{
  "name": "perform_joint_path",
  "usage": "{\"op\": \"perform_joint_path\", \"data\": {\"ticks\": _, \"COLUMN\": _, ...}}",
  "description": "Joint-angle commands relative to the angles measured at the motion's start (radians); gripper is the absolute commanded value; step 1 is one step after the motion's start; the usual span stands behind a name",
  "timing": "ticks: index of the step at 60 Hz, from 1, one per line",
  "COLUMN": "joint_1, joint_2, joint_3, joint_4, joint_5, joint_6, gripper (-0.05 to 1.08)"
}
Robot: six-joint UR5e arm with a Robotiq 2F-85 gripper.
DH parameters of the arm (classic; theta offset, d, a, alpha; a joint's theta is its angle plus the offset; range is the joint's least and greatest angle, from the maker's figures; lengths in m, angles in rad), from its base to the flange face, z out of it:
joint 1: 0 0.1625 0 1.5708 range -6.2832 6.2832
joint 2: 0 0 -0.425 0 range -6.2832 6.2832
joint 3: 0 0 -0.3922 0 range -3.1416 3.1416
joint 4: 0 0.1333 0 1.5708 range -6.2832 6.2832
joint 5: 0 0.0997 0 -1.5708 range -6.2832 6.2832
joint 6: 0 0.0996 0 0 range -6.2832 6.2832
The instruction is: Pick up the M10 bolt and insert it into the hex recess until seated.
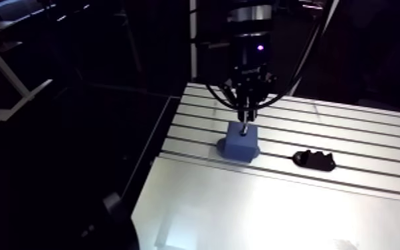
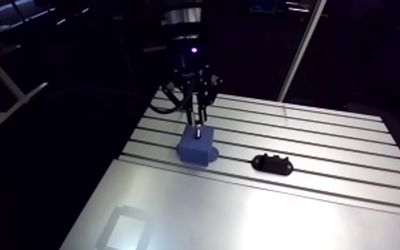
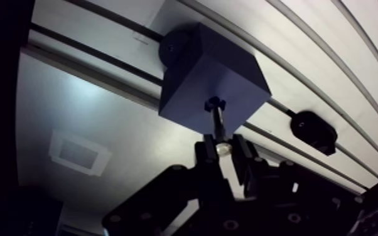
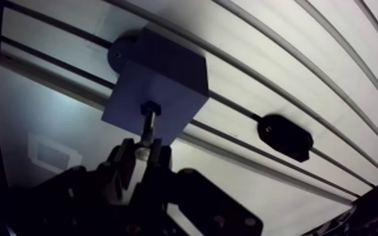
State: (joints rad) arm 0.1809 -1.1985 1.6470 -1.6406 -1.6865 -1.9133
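Note:
A blue block (image 1: 240, 143) stands on the slotted table (image 1: 349, 126), with a small dark hex recess (image 3: 215, 103) in its top face. My gripper (image 3: 223, 149) hangs straight above the block, shut on the M10 bolt (image 3: 218, 125). The bolt points down, and its lower end sits at the mouth of the recess (image 4: 149, 110). How deep it reaches I cannot tell. In the arm view the bolt (image 2: 198, 124) shows as a thin bright pin between the gripper (image 2: 197, 110) and the block (image 2: 197, 146).
A black holder (image 1: 313, 159) lies on the table to the block's right, also seen beside the block in the wrist view as the holder (image 4: 284, 135). The table's left edge (image 1: 157, 156) runs close to the block. A pale square patch (image 3: 78, 152) shows on the smooth front plate.

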Motion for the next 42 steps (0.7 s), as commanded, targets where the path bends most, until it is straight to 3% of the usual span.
{"op": "perform_joint_path", "data": {"ticks": 1, "joint_1": 0.000, "joint_2": 0.001, "joint_3": 0.004, "joint_4": 0.000, "joint_5": 0.000, "joint_6": 0.001, "gripper": 1.08}}
{"op": "perform_joint_path", "data": {"ticks": 42, "joint_1": 0.000, "joint_2": 0.007, "joint_3": 0.014, "joint_4": -0.032, "joint_5": 0.004, "joint_6": 0.000, "gripper": 1.08}}
